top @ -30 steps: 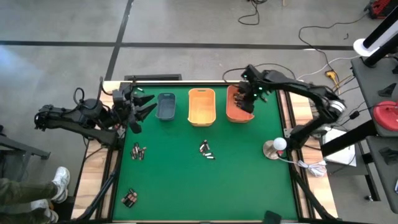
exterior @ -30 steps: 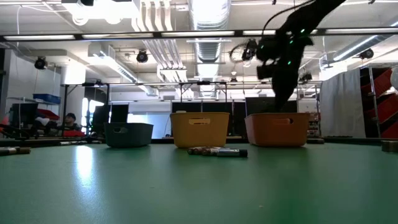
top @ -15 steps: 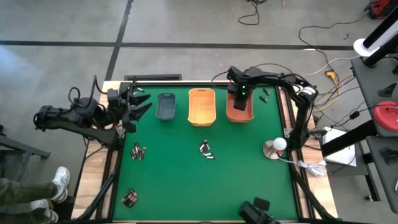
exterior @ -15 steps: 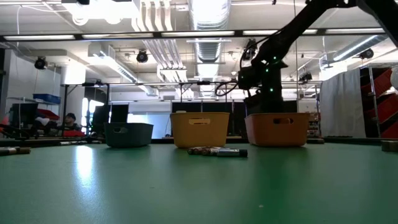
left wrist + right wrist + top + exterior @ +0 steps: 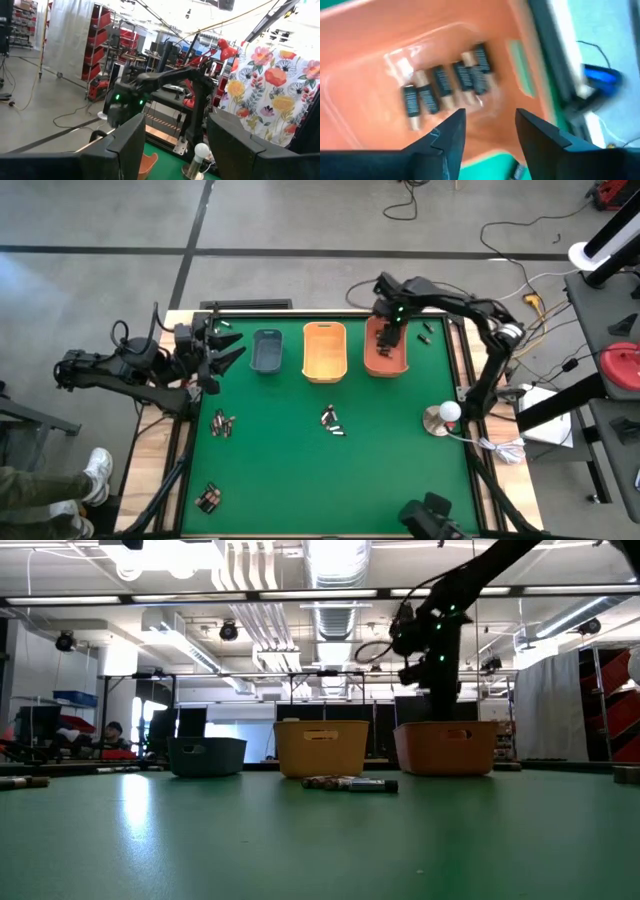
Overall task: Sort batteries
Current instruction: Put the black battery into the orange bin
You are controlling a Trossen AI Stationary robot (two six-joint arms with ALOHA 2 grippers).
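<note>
Right gripper (image 5: 388,338) shifted over orange bin (image 5: 398,366), fingers apart, empty; wrist view shows batteries (image 5: 445,85) inside.

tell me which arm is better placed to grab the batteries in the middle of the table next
Probably the right. Its gripper hangs open and empty over the orange bin, and the middle batteries lie nearer it. The left gripper is open at the table's left edge, closer to the left pile.
</note>
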